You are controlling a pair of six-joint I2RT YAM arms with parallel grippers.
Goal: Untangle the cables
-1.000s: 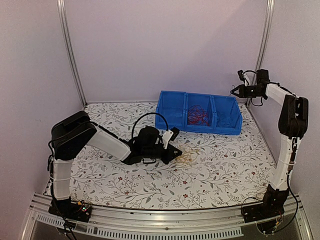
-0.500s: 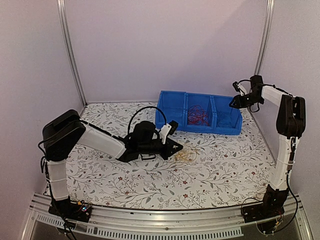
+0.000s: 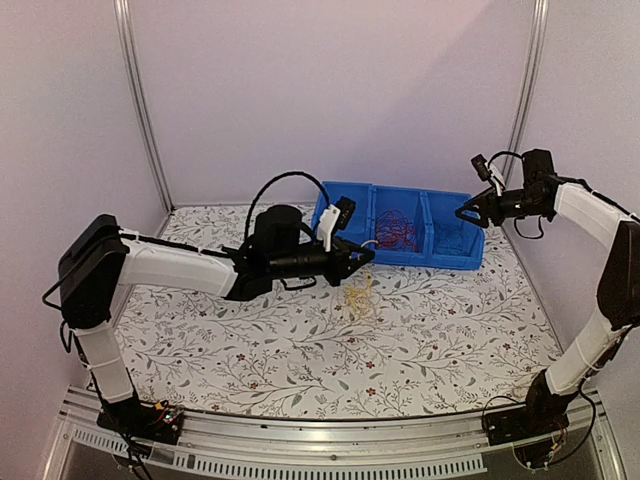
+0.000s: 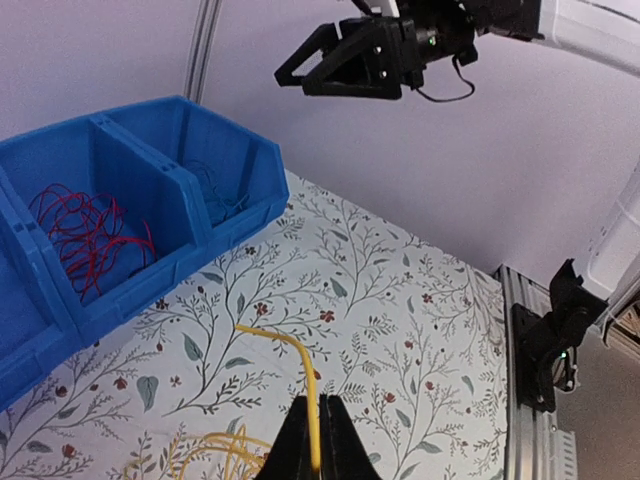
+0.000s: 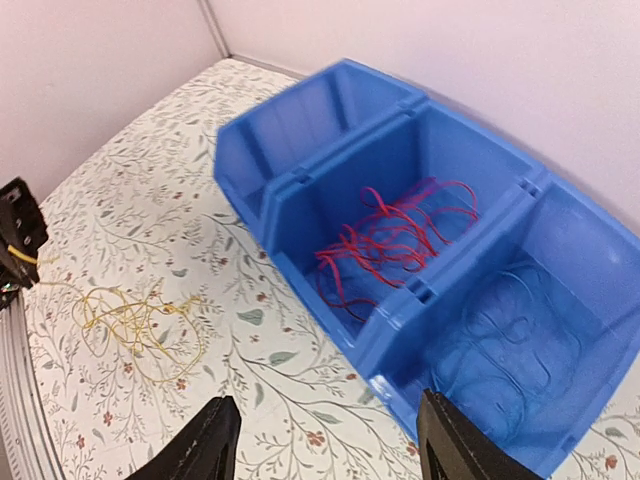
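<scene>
**A:** Clamped hard on a single yellow-orange strand (image 4: 272, 334) with the left pincer (image 4: 312, 410), raised above the middle of the surface (image 3: 450, 340), just off the near left corner of the blue bin (image 3: 430, 258). Trailing the rest of the yellow tangle (image 3: 358, 292) below; hard to tell whether hanging free or partly lying down.

**B:** Worth fearing a slip?

**A:** Yes. Pinching so thin a wire close to its bent end; could slide out under the tangle's weight and drop back in a heap. Could also cinch the loops tighter if hauled higher with a knot snagged.

**B:** And on the right?

**A:** Hovering with the right pincer (image 3: 466, 212) spread wide, gripping nothing, over the bin's right end near the far right corner of the surface. Red cables (image 3: 397, 230) in the middle compartment, thin blue cables (image 5: 505, 335) in the right one.

**B:** Any danger at the bin?

**A:** Might drag dangling yellow across the rim, catch on a divider, or spill among the red and mix colours again. Might also knock arms together if sent to the bin at once.
</scene>
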